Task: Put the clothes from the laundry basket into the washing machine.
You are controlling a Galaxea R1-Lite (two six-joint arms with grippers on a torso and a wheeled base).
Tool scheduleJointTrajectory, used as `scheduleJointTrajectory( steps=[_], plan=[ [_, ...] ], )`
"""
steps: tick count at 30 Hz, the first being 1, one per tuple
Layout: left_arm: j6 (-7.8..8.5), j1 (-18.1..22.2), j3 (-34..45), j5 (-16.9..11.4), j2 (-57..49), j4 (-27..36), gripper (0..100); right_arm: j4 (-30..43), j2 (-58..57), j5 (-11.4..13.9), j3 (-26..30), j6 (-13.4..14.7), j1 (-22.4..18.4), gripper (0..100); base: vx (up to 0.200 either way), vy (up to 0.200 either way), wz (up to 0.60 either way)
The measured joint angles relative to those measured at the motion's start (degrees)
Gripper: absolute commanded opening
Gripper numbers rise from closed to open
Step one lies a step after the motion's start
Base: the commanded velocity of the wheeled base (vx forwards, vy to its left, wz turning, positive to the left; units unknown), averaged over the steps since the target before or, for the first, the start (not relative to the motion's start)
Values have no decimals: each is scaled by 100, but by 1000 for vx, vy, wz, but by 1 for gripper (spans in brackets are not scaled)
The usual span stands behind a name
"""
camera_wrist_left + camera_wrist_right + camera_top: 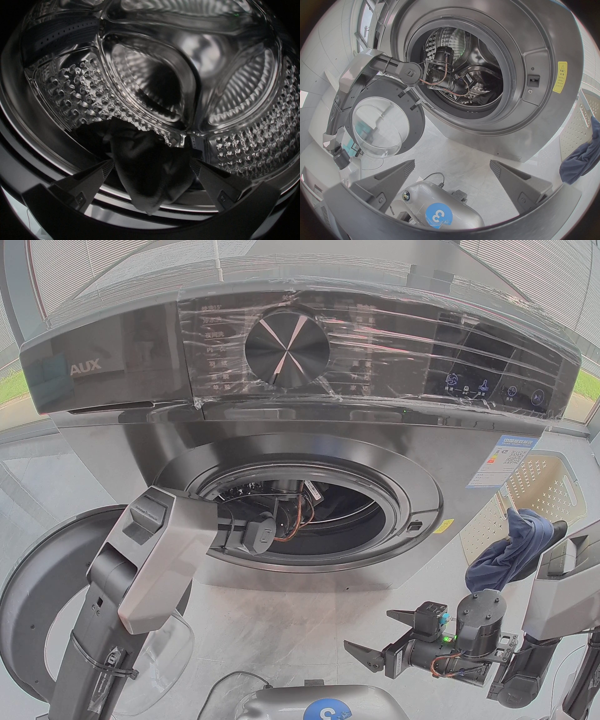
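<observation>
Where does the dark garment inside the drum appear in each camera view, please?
Head view: dark garment low inside the door ring, right of the left arm.
Left wrist view: garment straight ahead of the left hand.
Right wrist view: garment low inside the ring.
Shared landmark: the door ring.

Pale grey tiled floor (294,627) (glossy, catching daylight) lies near; white tiled wall (318,62) and glazed window (364,28) stand left.
</observation>
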Motion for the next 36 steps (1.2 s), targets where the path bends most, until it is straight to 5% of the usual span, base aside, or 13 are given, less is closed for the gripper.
scheduleJointTrajectory(
  steps=[4,10,13,14,19,20,29,36],
  plan=[
    [77,-27,-116,-5,100,-68,100,0,5,0,0,0,1,100,0,0,0],
    [516,-60,-144,78,196,-499,100,0,5,0,6,-2,1,100,0,0,0],
    [1019,-52,-52,134,232,-1265,100,0,5,0,6,-2,1,100,0,0,0],
    [1723,-73,171,138,254,-2165,100,0,5,0,11,0,1,100,0,0,0],
    [2470,-60,628,118,257,-2872,100,0,5,0,11,0,0,100,0,0,0],
    [2806,-60,1025,96,232,-3110,100,0,5,2,11,-2,0,100,0,0,0],
    [3576,-127,2828,-98,-211,-3811,100,0,5,-2,17,0,0,100,0,0,0],
    [4019,-252,4195,-323,-730,-4675,100,0,5,-6,15,0,1,100,0,0,0]
  ],
)
